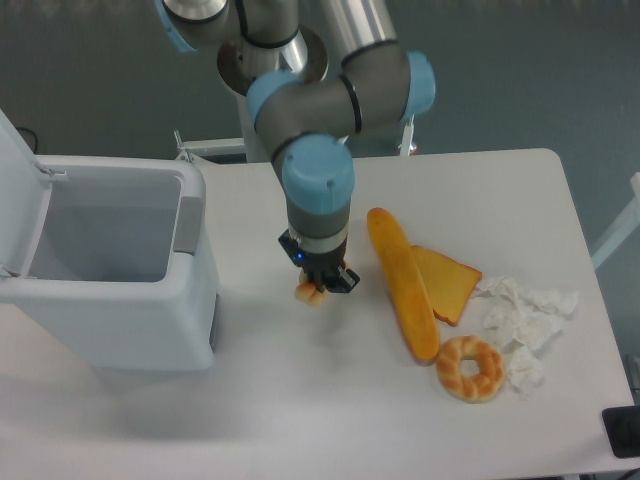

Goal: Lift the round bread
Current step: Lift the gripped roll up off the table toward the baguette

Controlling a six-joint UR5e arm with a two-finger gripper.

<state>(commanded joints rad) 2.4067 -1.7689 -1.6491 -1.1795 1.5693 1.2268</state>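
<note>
At the lower right of the frame, a ring-shaped bread (470, 368) with a hole lies on the white table (330, 420), touching a heap of crumpled white paper (525, 320) to its right. Just above it, a long baguette (402, 283) runs from the frame's center down toward the ring, its lower end close beside it. An orange-yellow toast slice (446, 283) lies against the baguette's right side, partly tucked under it.

Left of the baguette, near the middle of the frame, the gripper (317, 287) points straight down with its 2 dark fingers closed around the round bread (309, 293). Only a small golden-orange part of the bun shows beneath the fingers; whether it touches the table cannot be told.

At the left edge stands a white bin (110, 270) with its lid raised and its grey interior showing, well apart from the gripper.

Farther back, the grey UR5e arm (315, 100) with blue joint caps rises toward the top of the frame, before a dark grey-blue backdrop.
</note>
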